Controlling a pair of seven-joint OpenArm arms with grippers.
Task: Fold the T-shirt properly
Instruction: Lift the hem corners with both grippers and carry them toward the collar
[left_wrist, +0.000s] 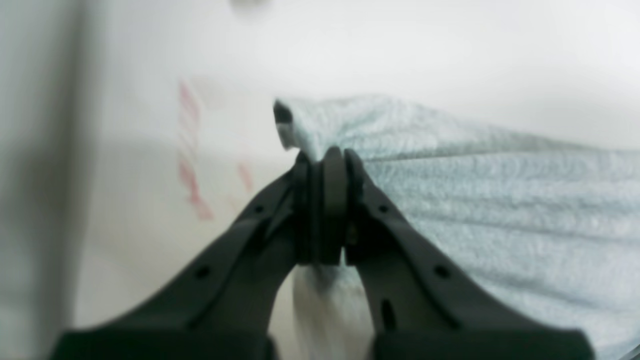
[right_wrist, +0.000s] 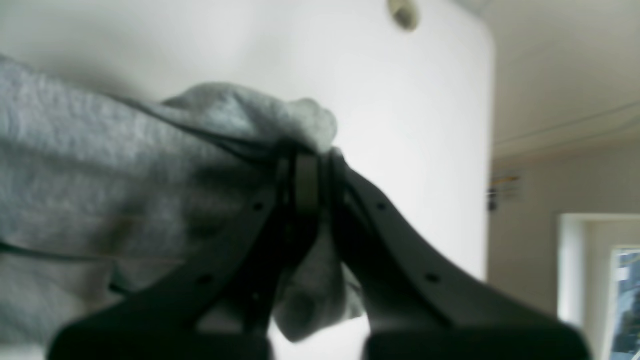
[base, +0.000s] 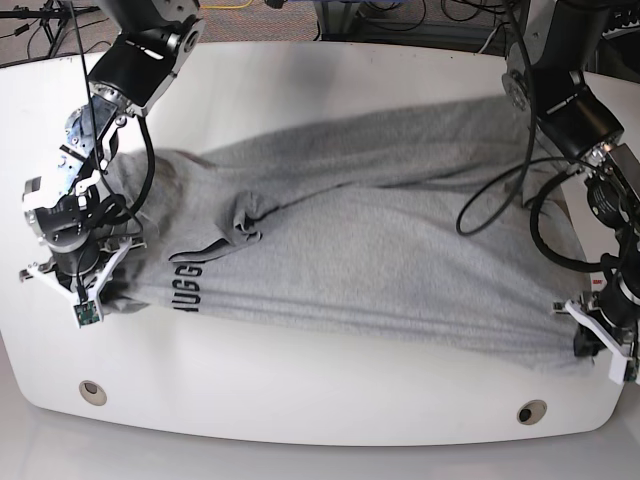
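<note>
The heather-grey T-shirt (base: 370, 235) lies stretched across the white table, with black lettering showing near its left end. My left gripper (base: 585, 345), on the base view's right, is shut on the shirt's near right corner. In the left wrist view this gripper (left_wrist: 325, 155) pinches a fold of the shirt (left_wrist: 475, 200). My right gripper (base: 100, 290), on the base view's left, is shut on the shirt's near left edge. In the right wrist view it (right_wrist: 307, 155) clamps bunched grey cloth (right_wrist: 125, 175). Both held edges look lifted and pulled taut between the arms.
The white table (base: 300, 400) has a rounded front edge with two round holes, one at the left (base: 92, 392) and one at the right (base: 531, 411). Black cables (base: 500, 200) hang from the arm over the shirt's right part. Cables and stands lie beyond the far edge.
</note>
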